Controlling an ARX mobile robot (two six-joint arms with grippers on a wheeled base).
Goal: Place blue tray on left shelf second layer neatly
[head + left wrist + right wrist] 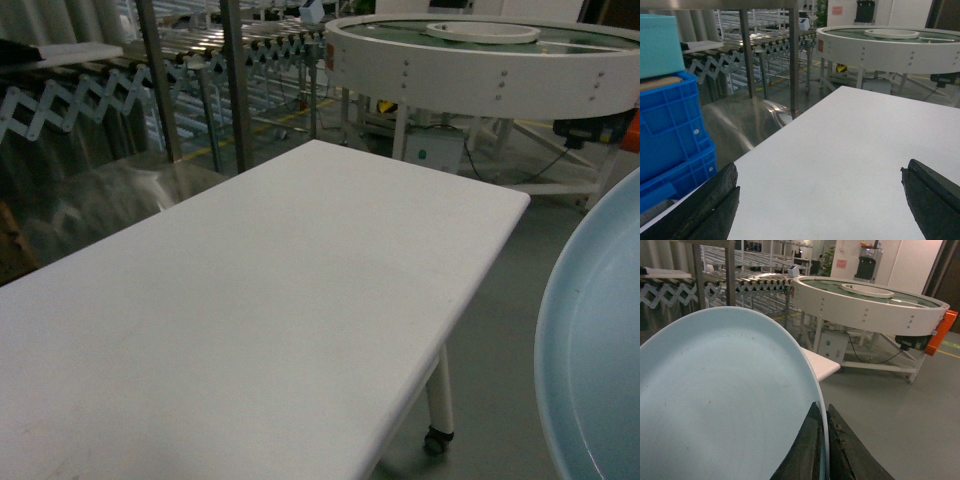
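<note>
Blue tray: I see the blue tray (725,400) filling most of my right wrist view, held up clear of the desk; in the head view its rim (600,340) curves in at the right edge, beside the desk's right side.
Right gripper: my right gripper (824,452) has its jaws pinched closed on the tray's rim, one dark finger on each face.
Left gripper: my left gripper (820,200) hangs over the desk with jaws spread wide, nothing between them.
Desk: the white desk (260,320) runs away from me on castor legs.
Left shelf: steel posts of the rack (794,60) stand past the desk's far left corner; I cannot make out its second layer.
Crates: dark-blue crates (670,130) sit stacked at the left, a teal box (657,42) on top.
Round machine table: white round table (480,65) stands well behind the desk.
</note>
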